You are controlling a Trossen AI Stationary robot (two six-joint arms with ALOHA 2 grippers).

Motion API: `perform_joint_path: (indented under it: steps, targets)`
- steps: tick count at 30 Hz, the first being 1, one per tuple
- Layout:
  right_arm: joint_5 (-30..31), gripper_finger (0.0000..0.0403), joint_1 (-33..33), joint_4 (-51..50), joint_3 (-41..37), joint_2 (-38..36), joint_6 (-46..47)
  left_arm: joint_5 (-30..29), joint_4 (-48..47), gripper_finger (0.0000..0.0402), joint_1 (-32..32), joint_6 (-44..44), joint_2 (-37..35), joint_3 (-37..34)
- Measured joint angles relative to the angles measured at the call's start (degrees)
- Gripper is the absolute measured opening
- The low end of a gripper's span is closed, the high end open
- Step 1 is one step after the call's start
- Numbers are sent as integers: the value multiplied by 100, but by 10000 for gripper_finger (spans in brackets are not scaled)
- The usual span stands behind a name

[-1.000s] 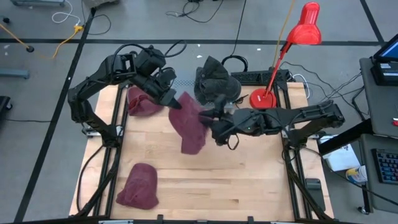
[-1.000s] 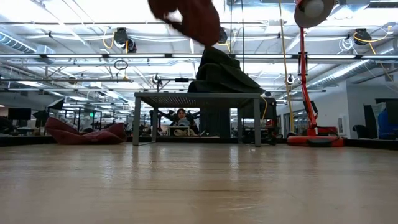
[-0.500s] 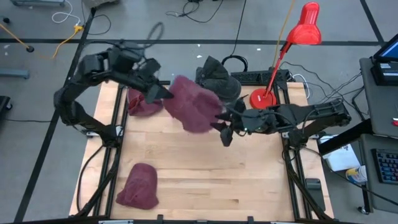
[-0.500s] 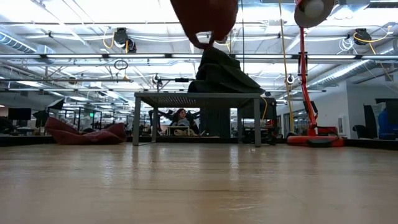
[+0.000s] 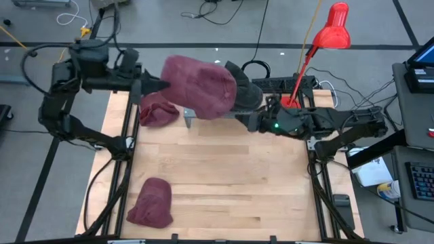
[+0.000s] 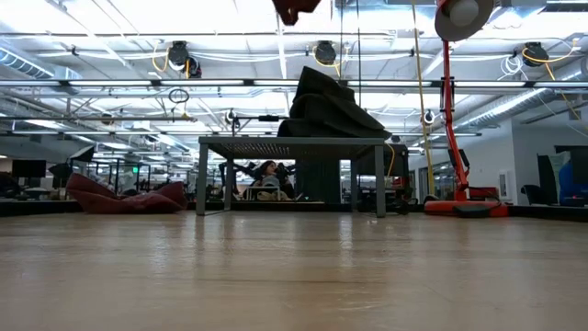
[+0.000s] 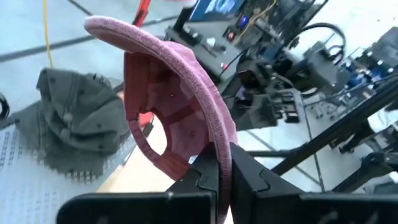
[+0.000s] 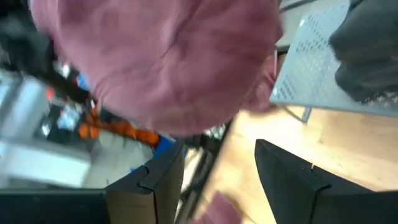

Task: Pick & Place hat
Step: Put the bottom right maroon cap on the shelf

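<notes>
Clamped on the maroon hat's [image 5: 199, 86] brim, the left gripper [image 7: 217, 163] holds it aloft just left of the dark hats [image 5: 241, 87]; the right gripper [image 8: 214, 171], spread empty, is nearby.

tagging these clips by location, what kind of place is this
Probably a robotics lab in a big open workshop hall. The low view shows an exposed ceiling with pipes and strip lights, and workbenches behind. A wooden table sits on a metal frame, cables trail across the floor, and the left claw holds up a maroon cap.
</notes>
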Motion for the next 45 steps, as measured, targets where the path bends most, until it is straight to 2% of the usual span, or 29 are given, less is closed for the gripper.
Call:
perform_joint_path:
  steps: [3, 8, 12, 18, 23, 29, 42, 45]
  targets:
    - [109, 186, -147, 165, 0, -97, -4, -113, 113, 9, -67, 1, -67, 0]
    - [84, 188, -409, 874, 0, -196, -847, -314, 110, 8, -184, 66, -73, 0]
    - [-90, 198, -621, 1439, 0, -201, -1128, -321, 139, 9, -260, 66, -33, 0]
    - [-965, 216, -1029, 1416, 4, 44, -843, -307, 508, 8, -300, 63, -32, 0]
    - [-1026, 224, -1088, 1542, -2, 37, -1102, -299, 616, 8, -300, 87, -27, 0]
    - [-972, 224, -1088, 2206, 0, 91, -1470, -147, 783, 8, -367, 153, 56, 6]
    - [-1098, 224, -1228, 2239, 0, 325, -1135, 114, 1064, 8, -533, 133, 281, 4]
    - [-1117, 208, -1226, 2163, -4, 341, -1074, 197, 1065, 8, -554, 133, 308, 4]
